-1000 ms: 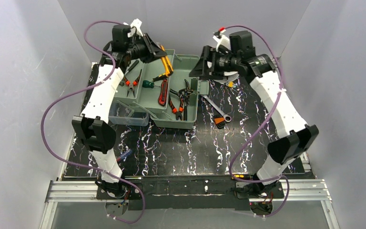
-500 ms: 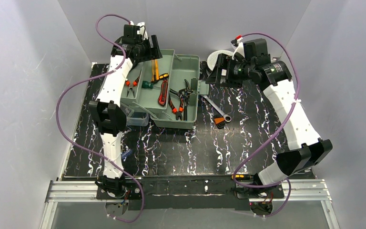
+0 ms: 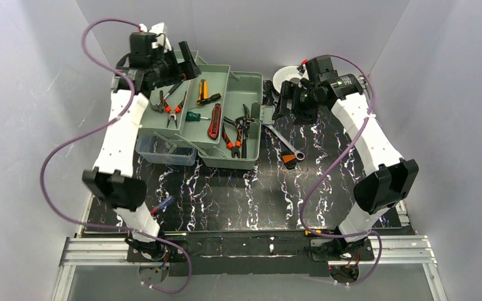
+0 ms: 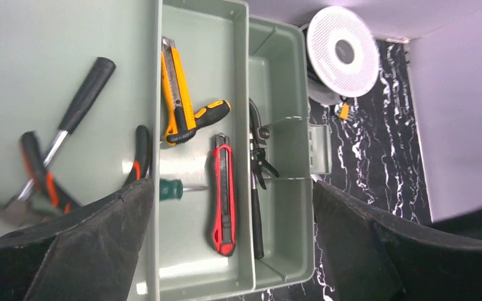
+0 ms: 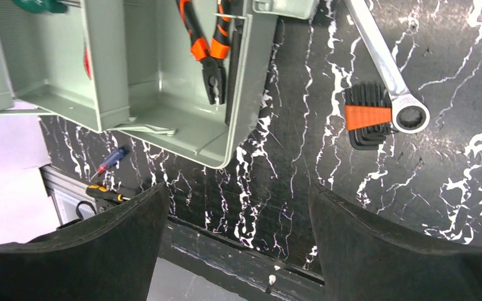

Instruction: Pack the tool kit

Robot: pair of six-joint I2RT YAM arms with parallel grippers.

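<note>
Sage-green tool kit [image 3: 227, 162] open, red knife [image 4: 224, 194], pliers [image 3: 230, 135] inside

The top view looks down from high above the near edge of the table [image 3: 226, 200] toward the back wall, far enough off to take in the whole table and the toolbox [image 3: 229, 164]. The left wrist view looks steeply down between its own fingers [image 4: 94, 251], close over the toolbox trays, with the spool [image 4: 342, 51] at its upper right. The right wrist view looks down, also close, on the toolbox's near corner and the wrench [image 5: 376, 50] beside it. Both wrist views share the toolbox's right-hand compartment, and the top view covers everything they show.
</note>
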